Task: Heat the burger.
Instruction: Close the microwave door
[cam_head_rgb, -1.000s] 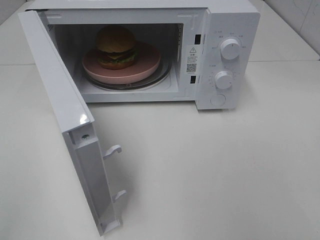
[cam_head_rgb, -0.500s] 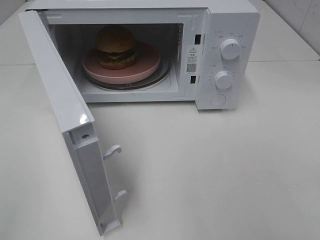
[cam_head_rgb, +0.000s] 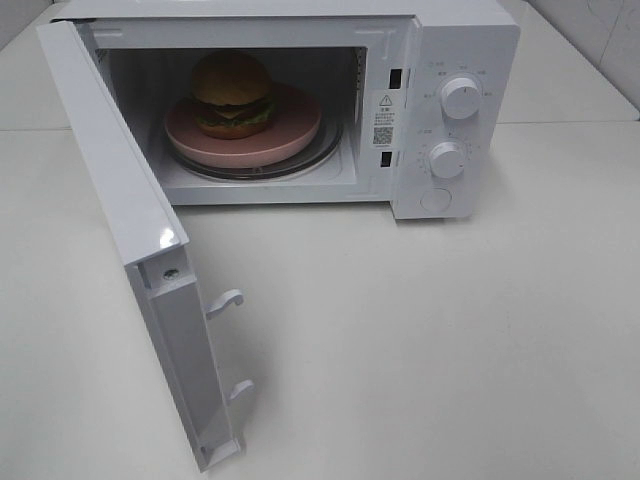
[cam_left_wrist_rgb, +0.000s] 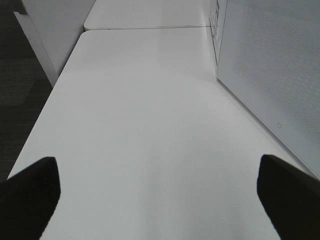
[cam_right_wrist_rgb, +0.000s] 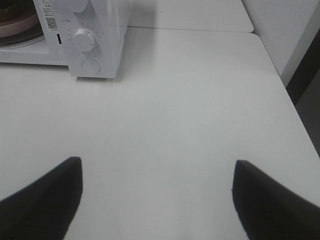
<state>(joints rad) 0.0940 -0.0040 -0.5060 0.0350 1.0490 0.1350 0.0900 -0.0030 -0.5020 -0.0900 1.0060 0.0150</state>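
Loading is being judged done: the burger (cam_head_rgb: 232, 95) is being carried by the pink plate (cam_head_rgb: 295, 128) inside the microwave (cam_head_rgb: 470, 30) (door (cam_head_rgb: 110, 190) open, dials (cam_head_rgb: 460, 97) unset); left claw (cam_left_wrist_rgb: 157, 170) and right claw (cam_right_wrist_rgb: 157, 167) are being held spread.

I work over a plain white table (cam_head_rgb: 450, 350) that fills nearly the whole high view. It is evenly lit, with only faint shadows. A thin seam (cam_head_rgb: 580, 122) crosses it near the top of the frame, where another tabletop adjoins. In the upper right corner stands a pale wall (cam_head_rgb: 612, 35) with thin joint lines. From my left wrist I see dark floor (cam_left_wrist_rgb: 20, 75) past the table's edge, and a white panel (cam_left_wrist_rgb: 60, 30) standing there.
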